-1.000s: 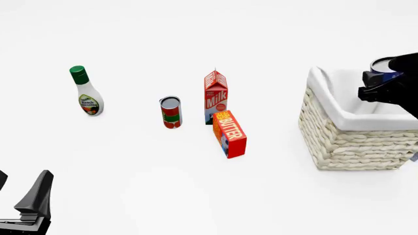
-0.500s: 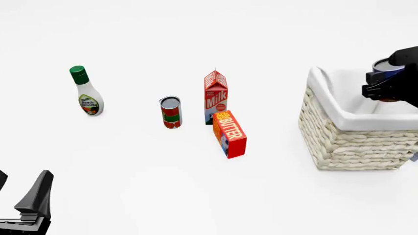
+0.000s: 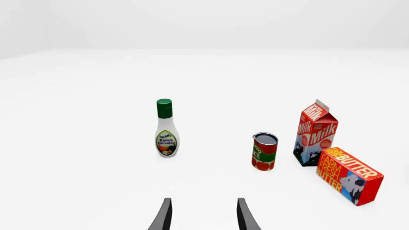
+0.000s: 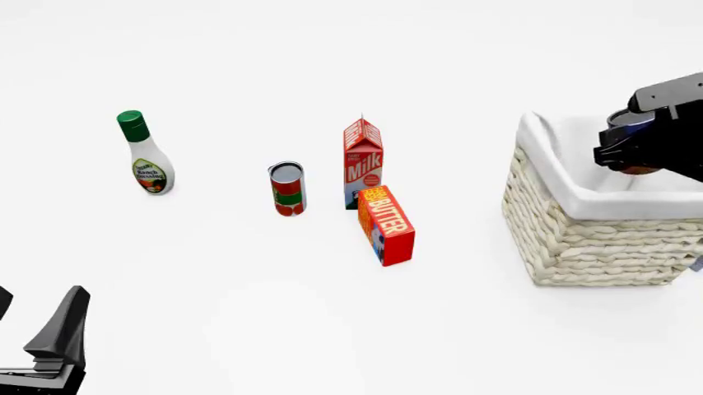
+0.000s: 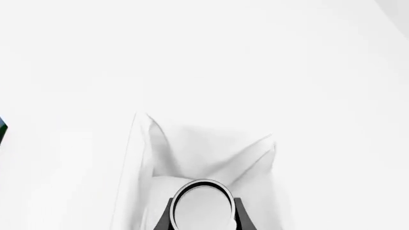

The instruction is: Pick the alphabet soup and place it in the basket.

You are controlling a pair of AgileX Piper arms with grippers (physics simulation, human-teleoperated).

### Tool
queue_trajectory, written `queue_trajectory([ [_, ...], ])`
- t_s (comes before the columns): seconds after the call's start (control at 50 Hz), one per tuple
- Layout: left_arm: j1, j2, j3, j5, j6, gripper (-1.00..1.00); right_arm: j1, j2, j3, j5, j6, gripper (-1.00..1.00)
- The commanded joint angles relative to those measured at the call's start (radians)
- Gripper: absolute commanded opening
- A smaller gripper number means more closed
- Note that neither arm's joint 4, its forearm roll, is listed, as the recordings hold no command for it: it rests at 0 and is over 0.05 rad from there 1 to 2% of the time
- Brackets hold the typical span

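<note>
My right gripper [image 4: 634,151] is shut on the alphabet soup [image 4: 636,169]. It holds the can upright over the inside of the basket [image 4: 593,239], about level with the cloth-lined rim. Only slivers of the can's blue and orange-red label show past the black fingers. In the right wrist view the can's silver-white top [image 5: 203,205] sits between the fingers [image 5: 164,218], with the basket's white lining [image 5: 191,148] beyond. My left gripper [image 4: 33,325] is open and empty at the near left corner, far from the basket; it also shows in the left wrist view [image 3: 203,218].
A ranch dressing bottle [image 4: 145,154] stands at the left. A red-and-green can [image 4: 288,188], a milk carton [image 4: 364,160] and a butter box [image 4: 386,224] stand together mid-table, left of the basket. The left wrist view shows the bottle [image 3: 166,128] and can [image 3: 265,151].
My right gripper has turned and moved slightly left with the can, still over the basket. The left arm has not moved.
</note>
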Motion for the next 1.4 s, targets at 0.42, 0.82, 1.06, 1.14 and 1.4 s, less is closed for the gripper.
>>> queue_trajectory([
  [0.42,0.0,0.0,0.0,0.0,0.0,1.0,-0.003,0.135,-0.067,0.004,-0.004,-1.0],
  [0.82,0.0,0.0,0.0,0.0,0.0,1.0,-0.013,0.164,-0.075,-0.007,0.003,-1.0],
  [1.06,0.0,0.0,0.0,0.0,0.0,1.0,-0.008,0.188,-0.085,-0.014,0.009,-1.0],
  [1.14,0.0,0.0,0.0,0.0,0.0,1.0,-0.006,0.191,-0.083,-0.017,0.01,-1.0],
  [1.4,0.0,0.0,0.0,0.0,0.0,1.0,-0.003,0.197,-0.084,-0.016,0.013,1.0],
])
